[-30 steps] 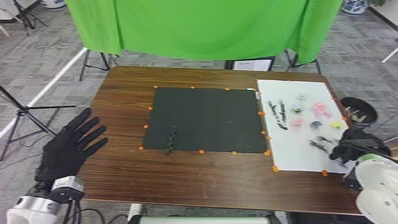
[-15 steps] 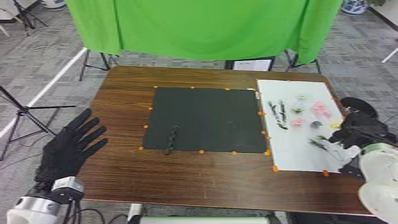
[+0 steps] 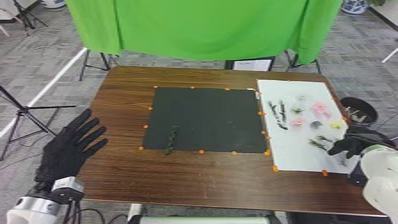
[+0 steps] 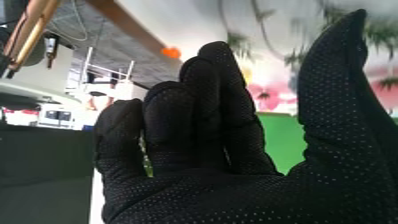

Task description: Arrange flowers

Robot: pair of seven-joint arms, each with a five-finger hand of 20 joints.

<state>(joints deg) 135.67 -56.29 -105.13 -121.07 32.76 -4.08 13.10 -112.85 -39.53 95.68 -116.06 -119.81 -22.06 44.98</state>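
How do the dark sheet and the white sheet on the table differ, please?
The dark sheet is wider than it is deep, while the white sheet is long and narrow. The dark sheet bears one sprig; the white sheet bears several flowers and dark branches. Both have orange markers along their edges.

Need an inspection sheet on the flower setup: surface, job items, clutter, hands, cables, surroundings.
Surface: brown table; dark mat and white mat, orange markers along edges.
Job items: green stem on dark mat; pink flowers, yellow flower and dark stems on white mat.
Clutter: dark round container beside table's right edge.
Hands: left hand open, at table's left edge; right hand open, by white mat's right edge.
Cables: black cables below left wrist.
Surroundings: green cloth beyond table.
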